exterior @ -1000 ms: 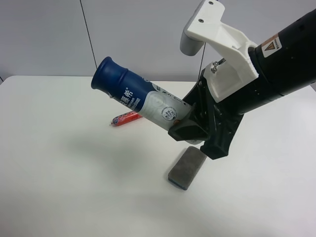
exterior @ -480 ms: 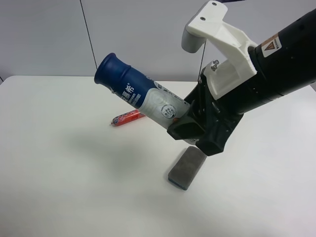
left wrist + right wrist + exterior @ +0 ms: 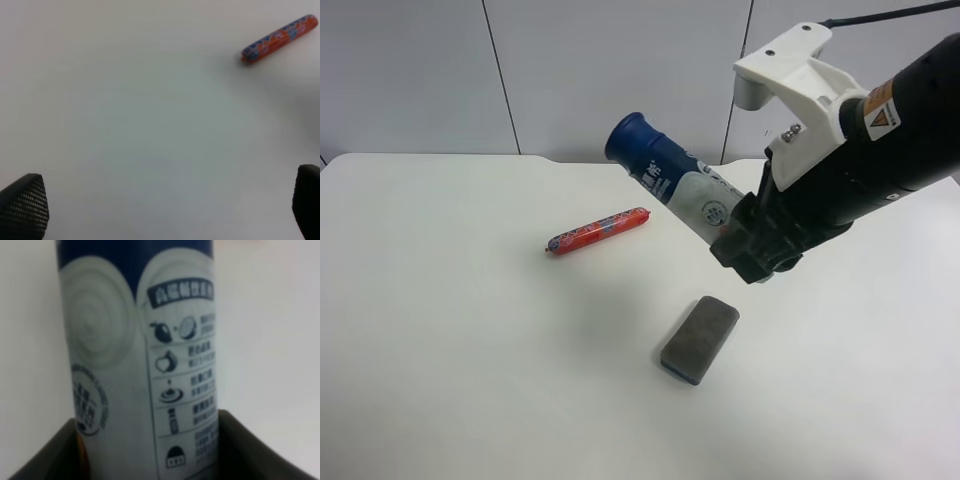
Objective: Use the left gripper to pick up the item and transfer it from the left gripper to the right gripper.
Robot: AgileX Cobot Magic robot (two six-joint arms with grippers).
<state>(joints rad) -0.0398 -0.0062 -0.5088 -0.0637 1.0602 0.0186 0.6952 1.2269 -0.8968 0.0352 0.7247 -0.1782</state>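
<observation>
The item, a white bottle (image 3: 688,188) with a dark-blue cap and a blue-and-white label, is held in the air, tilted, with its cap up toward the view's left. My right gripper (image 3: 738,240), on the black arm with the white bracket and warning sticker, is shut on the bottle's lower end. In the right wrist view the bottle (image 3: 140,340) fills the space between the gripper's (image 3: 150,452) dark fingers. My left gripper (image 3: 165,205) is open and empty above the bare table; it is out of the exterior high view.
A red sausage stick (image 3: 598,231) lies on the white table (image 3: 450,330) left of the bottle and also shows in the left wrist view (image 3: 280,38). A grey eraser block (image 3: 700,338) lies below the right gripper. A grey wall stands behind the table.
My right arm has carried the bottle to the view's right and upward. The sausage stick, partly covered before, now shows whole.
</observation>
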